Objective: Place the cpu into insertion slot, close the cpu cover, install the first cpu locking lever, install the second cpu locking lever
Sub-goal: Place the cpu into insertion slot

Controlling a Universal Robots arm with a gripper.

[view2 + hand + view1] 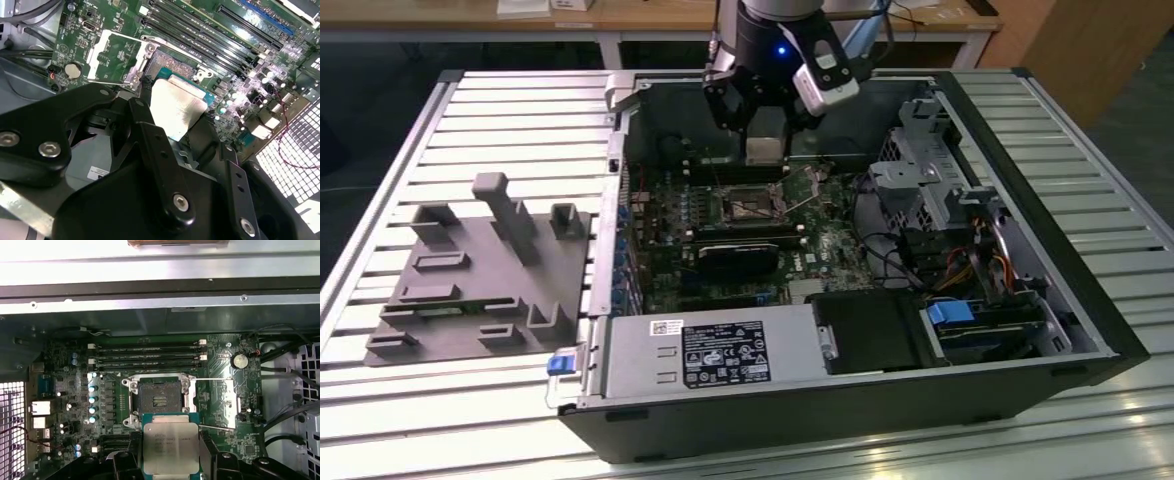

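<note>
Clamping the cpu (171, 440), your gripper (171, 456) hangs over the board; the slot (160, 399) lies just ahead, cover (220, 402) open.

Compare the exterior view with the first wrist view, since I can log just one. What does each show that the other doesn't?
Exterior view: the grey fixture block beside the computer case, on the exterior view's left, and the power supply.
First wrist view: the cpu, silver top face-on, and a round coin cell.
Both: the gripper near the open, empty insertion slot.
</note>
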